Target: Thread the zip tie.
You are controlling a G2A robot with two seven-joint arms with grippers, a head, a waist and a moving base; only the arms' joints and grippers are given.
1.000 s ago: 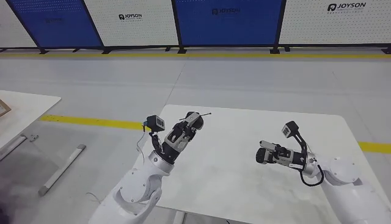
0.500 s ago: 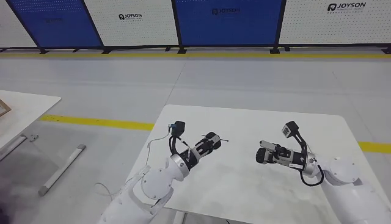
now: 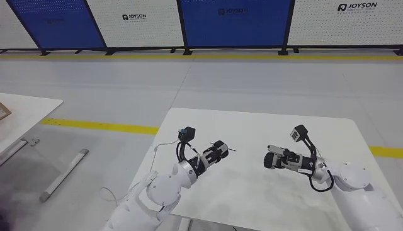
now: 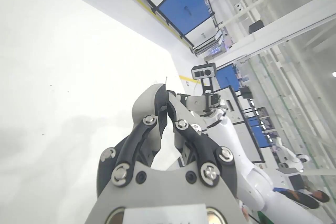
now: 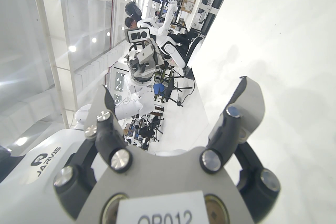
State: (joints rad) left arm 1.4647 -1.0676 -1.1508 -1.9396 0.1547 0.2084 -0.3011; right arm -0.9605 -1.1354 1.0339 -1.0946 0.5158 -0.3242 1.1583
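On the left, the left gripper [image 3: 221,147] is shut on the zip tie [image 3: 230,148], well above the table [image 3: 264,125]. The thin strip looks light and bendy, so I would grip it near the tip. Well apart on the right, the right gripper [image 3: 267,155] is wide open and empty.

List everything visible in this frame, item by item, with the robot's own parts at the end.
Zip tie: one, black, thin, pinched in the left gripper with its end sticking out past the fingertips, above the table.
Table: one, white, under both arms.
Side table: one, white, at the edge of the top view, apart from the work table.
Wall panels: two blue, the rest white, in a row beyond the floor.
Floor lines: two, yellow, one by the panels, one passing behind the table.
Left gripper: one, shut on the zip tie.
Right gripper: one, open, empty, facing the left gripper.
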